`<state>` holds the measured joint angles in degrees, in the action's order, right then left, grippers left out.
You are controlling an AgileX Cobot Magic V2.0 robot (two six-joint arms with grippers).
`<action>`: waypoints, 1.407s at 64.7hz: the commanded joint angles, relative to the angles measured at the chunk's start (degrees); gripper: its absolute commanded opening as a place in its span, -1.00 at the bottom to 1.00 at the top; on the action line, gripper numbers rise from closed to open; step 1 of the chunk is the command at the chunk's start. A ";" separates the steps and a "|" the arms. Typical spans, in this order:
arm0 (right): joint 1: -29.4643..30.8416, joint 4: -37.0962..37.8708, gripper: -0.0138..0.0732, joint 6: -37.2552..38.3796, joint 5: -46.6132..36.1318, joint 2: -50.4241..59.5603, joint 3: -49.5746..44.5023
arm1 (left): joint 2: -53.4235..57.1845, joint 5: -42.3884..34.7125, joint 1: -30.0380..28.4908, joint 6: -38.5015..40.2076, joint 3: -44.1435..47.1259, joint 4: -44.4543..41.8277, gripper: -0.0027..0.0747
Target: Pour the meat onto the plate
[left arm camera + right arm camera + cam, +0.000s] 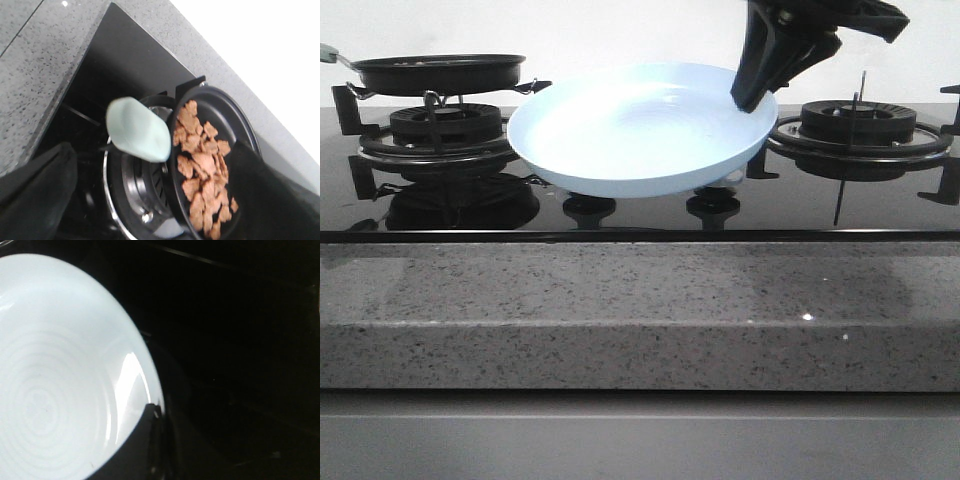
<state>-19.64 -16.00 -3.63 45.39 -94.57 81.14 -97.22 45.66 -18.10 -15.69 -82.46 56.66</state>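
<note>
1. Right now the plate (640, 130), pale blue and glossy, hangs tilted above the middle of the black glass stove (640, 215), lifted clear of it.
2. Gripping the plate's rim on the side toward the right burner (855, 125) is the right gripper (752, 92); its jaws pinch the edge, one dark finger (142, 440) lying over the inside of the rim.
3. Away from the plate, on the left burner (445, 130), sits the black frying pan (440, 70), close beside the plate's raised edge.
4. Inside that pan lies the meat (202, 167), a heap of small light-brown chunks, none of it on the plate yet.
5. Above the pan's mint-green handle (137, 129) hovers the left gripper (150, 200), jaws spread wide and holding nothing.
6. Risks, as I judge them: the plate is held by one edge only, so the weight of falling meat could twist it loose.
7. If the pan tips before its lip passes over the plate, chunks would land on the stove glass instead.
</note>
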 commanded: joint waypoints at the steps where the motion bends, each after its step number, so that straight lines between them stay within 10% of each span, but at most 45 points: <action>1: 0.14 -1.43 -0.82 -0.43 -2.45 3.09 1.31 | 0.47 -0.37 -0.10 -2.02 -2.31 7.73 0.63; 30: 0.14 -1.43 -0.82 -0.43 -2.45 3.09 1.31 | -6.48 0.53 -0.10 -6.85 -2.64 21.30 0.57; 61: 0.14 -1.43 -0.82 -0.43 -2.45 3.09 1.31 | -6.96 0.89 -0.10 -7.07 -2.64 23.02 -0.88; 91: 0.14 -1.43 -0.82 -0.43 -2.51 3.09 1.31 | -6.10 16.70 -1.10 -12.87 -2.64 44.00 -0.91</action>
<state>-19.64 -16.12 -3.74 45.39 -94.57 81.14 -107.09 56.44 -19.13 -27.67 -83.24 91.10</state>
